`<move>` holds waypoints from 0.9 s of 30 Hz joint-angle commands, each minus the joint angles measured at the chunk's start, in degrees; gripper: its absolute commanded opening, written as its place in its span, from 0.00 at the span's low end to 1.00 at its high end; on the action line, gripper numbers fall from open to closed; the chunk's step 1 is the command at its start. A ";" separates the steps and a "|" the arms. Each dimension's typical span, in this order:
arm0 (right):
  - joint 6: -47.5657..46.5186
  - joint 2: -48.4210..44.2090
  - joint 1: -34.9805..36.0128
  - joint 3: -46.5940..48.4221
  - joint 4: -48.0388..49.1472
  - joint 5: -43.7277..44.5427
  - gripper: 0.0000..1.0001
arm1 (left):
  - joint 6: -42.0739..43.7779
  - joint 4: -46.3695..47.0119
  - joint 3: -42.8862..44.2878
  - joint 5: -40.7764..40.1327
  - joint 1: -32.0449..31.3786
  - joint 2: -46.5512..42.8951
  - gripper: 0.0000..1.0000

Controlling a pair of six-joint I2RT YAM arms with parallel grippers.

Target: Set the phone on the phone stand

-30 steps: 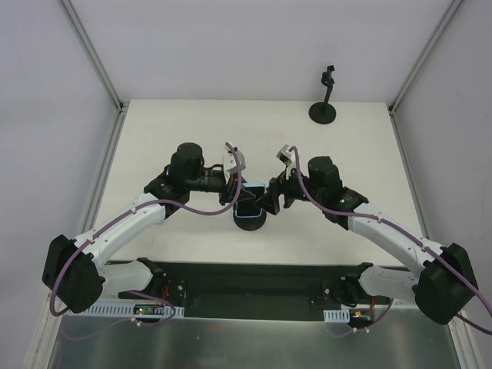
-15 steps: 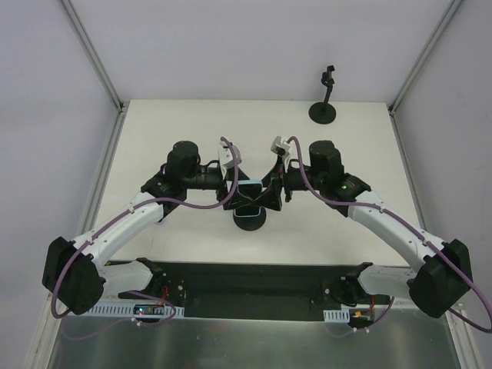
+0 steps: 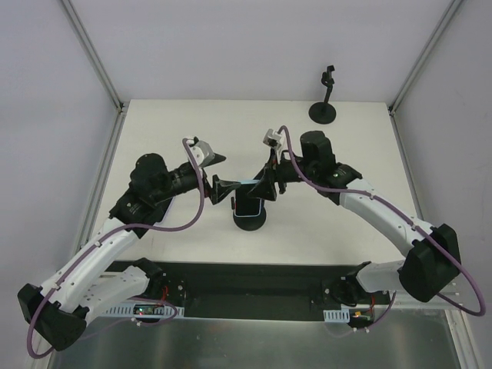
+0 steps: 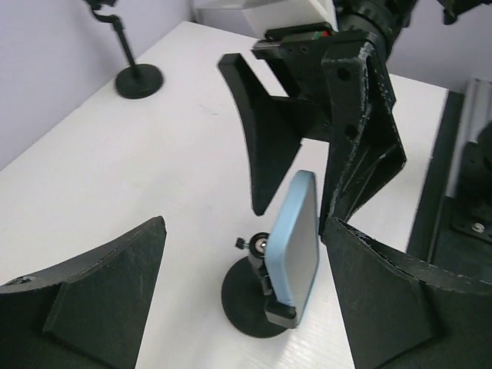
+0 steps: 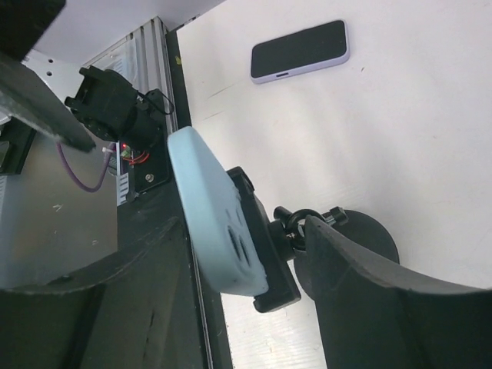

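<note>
The phone point(image 3: 247, 204) sits on the stand point(image 3: 250, 222) mid-frame, but the job is not done yet: the left hand point(image 3: 221, 174) is open and empty, the right hand point(image 3: 264, 187) closing around it.

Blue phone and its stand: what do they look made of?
The blue phone looks cased in smooth matte plastic or silicone: soft rounded edges, no glare. The stand is matte black, metal or plastic, cannot tell which; its round base has a dull sheen.
</note>
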 commanded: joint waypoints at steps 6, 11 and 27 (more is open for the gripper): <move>2.91 0.94 -0.19 1.74 5.22 -0.81 0.25 | -1.08 0.77 -2.23 -15.22 0.69 -3.01 0.83; 4.32 -1.86 -0.46 0.07 5.22 8.66 0.00 | -1.87 0.94 -2.32 -15.39 0.70 -3.45 0.82; 2.31 -18.84 -23.82 -6.88 2.06 39.34 0.00 | -5.39 0.86 -1.53 -13.90 -0.71 -8.55 0.82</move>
